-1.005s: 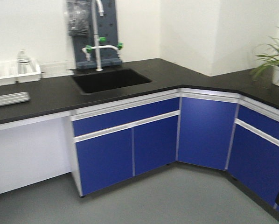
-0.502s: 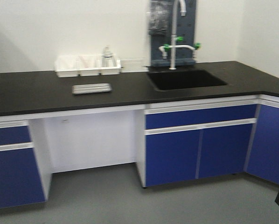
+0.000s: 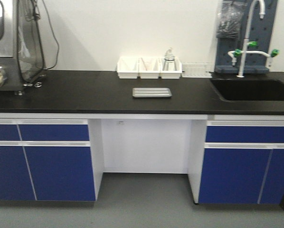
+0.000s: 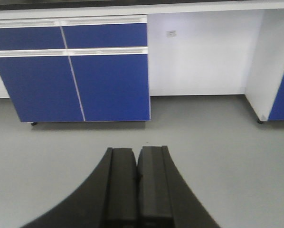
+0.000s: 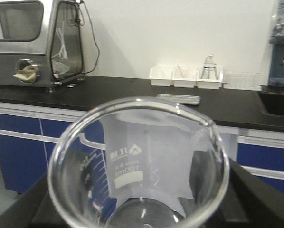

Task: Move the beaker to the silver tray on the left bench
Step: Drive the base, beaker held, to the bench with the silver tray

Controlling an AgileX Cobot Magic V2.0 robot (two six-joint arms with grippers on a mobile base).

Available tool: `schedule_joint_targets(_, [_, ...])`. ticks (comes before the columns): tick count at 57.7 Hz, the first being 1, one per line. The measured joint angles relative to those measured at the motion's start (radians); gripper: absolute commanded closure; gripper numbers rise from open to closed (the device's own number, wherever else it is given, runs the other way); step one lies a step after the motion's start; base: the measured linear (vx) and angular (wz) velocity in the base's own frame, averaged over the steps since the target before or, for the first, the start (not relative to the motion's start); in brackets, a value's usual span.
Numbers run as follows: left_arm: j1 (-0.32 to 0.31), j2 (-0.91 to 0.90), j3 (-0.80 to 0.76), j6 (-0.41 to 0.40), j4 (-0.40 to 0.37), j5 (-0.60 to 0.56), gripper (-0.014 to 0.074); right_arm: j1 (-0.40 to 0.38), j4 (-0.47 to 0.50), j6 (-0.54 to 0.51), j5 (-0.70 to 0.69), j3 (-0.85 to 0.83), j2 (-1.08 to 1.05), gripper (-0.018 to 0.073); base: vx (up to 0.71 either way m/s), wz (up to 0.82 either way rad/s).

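- Clamping the beaker [image 5: 142, 166] in the right end effector [image 5: 142, 206], with black fingers [image 5: 263, 199] showing on either side of the glass, the mouth looming toward the right wrist camera and the printed scale reading through the far wall.
- Keeping the left end effector [image 4: 137, 185] pressed together on nothing, aimed low at the grey floor [image 4: 203, 137] and the blue cupboard fronts [image 4: 108, 85].
- Swinging leftward along the bench [image 3: 75, 97], judging by the front view: the silver tray [image 3: 152, 92] sliding from the left edge a second ago to near the middle now, and the sink [image 3: 256, 89] drifting from centre out to the right.
- Bringing a steel-framed cabinet [image 3: 9, 42] into view at the far left, which was not showing half a second ago.
- Squaring up, by the look of it, on the silver tray, which is lying flat just in front of the white bins [image 3: 149, 68], one of them holding a flask [image 3: 168, 58].
- Carrying rather than placing, probably, with the beaker in the air well apart from the tray, and likely needing a forward approach before any reach over the bench and setting down.
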Motion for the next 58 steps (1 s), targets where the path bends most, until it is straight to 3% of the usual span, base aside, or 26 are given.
schedule_joint_targets(58, [0.0,0.0,0.0,0.0,0.0,0.0,0.0595,0.0,0.0,0.0,0.0,0.0,0.0,0.0567,0.37,0.06])
